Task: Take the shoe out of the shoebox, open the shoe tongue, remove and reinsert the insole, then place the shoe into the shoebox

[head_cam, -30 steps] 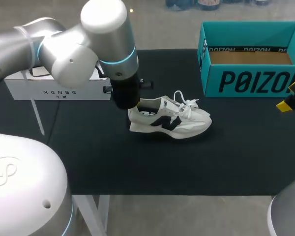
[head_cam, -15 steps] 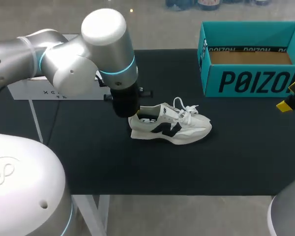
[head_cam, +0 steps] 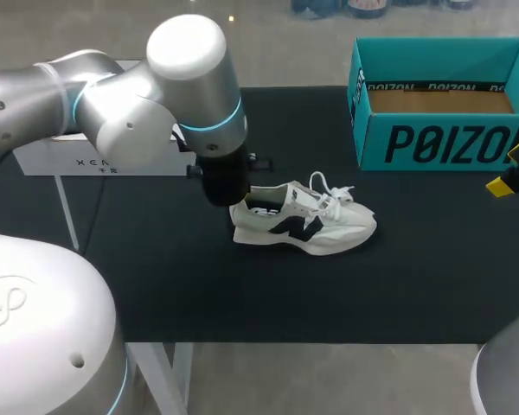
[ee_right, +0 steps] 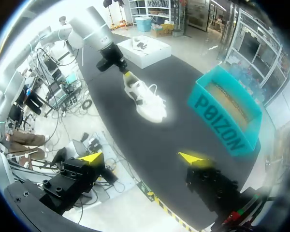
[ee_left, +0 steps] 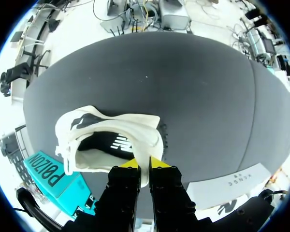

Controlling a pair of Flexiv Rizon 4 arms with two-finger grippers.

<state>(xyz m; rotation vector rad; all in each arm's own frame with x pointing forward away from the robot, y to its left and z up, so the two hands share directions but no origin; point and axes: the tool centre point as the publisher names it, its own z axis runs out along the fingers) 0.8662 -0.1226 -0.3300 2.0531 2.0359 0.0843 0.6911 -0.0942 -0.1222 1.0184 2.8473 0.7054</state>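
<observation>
step: shoe [head_cam: 316,226] out of shoebox [head_cam: 441,143]
left claw [ee_left: 144,164]: clamps heel collar [ee_left: 146,145]
right claw [ee_right: 142,157]: released, well apart
next: right claw opens tongue [head_cam: 301,194]

black lettering on teal shoebox [head_cam: 441,143], grey lettering on white box [head_cam: 60,160]

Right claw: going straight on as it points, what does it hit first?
Likely the table, near the shoe's toe; nothing nearer lies ahead of the open right claw. Depth is unclear.
</observation>
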